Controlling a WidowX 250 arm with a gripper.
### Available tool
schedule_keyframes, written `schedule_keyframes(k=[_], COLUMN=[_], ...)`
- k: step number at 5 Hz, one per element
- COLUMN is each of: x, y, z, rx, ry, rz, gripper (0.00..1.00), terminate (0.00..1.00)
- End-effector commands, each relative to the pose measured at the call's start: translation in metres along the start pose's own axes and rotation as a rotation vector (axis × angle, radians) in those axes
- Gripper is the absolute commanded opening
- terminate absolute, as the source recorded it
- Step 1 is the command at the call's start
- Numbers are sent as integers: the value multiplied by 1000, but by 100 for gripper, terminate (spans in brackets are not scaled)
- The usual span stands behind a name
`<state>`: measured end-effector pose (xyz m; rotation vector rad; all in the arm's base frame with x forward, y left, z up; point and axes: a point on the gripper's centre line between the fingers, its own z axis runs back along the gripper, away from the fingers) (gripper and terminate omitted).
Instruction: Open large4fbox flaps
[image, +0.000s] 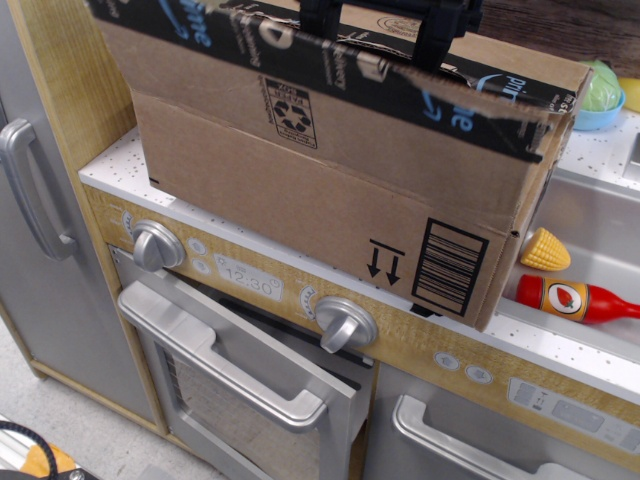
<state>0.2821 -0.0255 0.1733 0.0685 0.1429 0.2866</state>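
1. The large4fbox (330, 215) is seen resting on the speckled counter (115, 165) of a toy kitchen, filling the centre of the view, above the oven door (240, 390) at 6 o'clock
2. The near flap (300, 95) is raised steeply, its torn black tape edge running from 10 o'clock to 3 o'clock
3. The gripper (385, 25) is placed at 12 o'clock against the flap's upper edge; its fingers appear to reach down behind the tape edge, but because it is cut off by the frame it cannot be told how wide it stands
4. The cardboard is judged light and stiff, yet prone to creasing, and the torn tape is likely slick
5. Hold is best taken on bare cardboard near the flap's mid-length, not on the ragged tape
6. A toy corn cob (545, 250) and ketchup bottle (580, 298) are seen at 3 o'clock, well apart from the flap
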Motion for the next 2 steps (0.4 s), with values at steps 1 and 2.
schedule_keyframes(k=[1,2], x=[-34,-43], y=[-1,-1], z=[-20,-52], rx=[-58,-83], ry=[-94,-173], rz=[28,3], gripper=[100,100], terminate=[0,100])
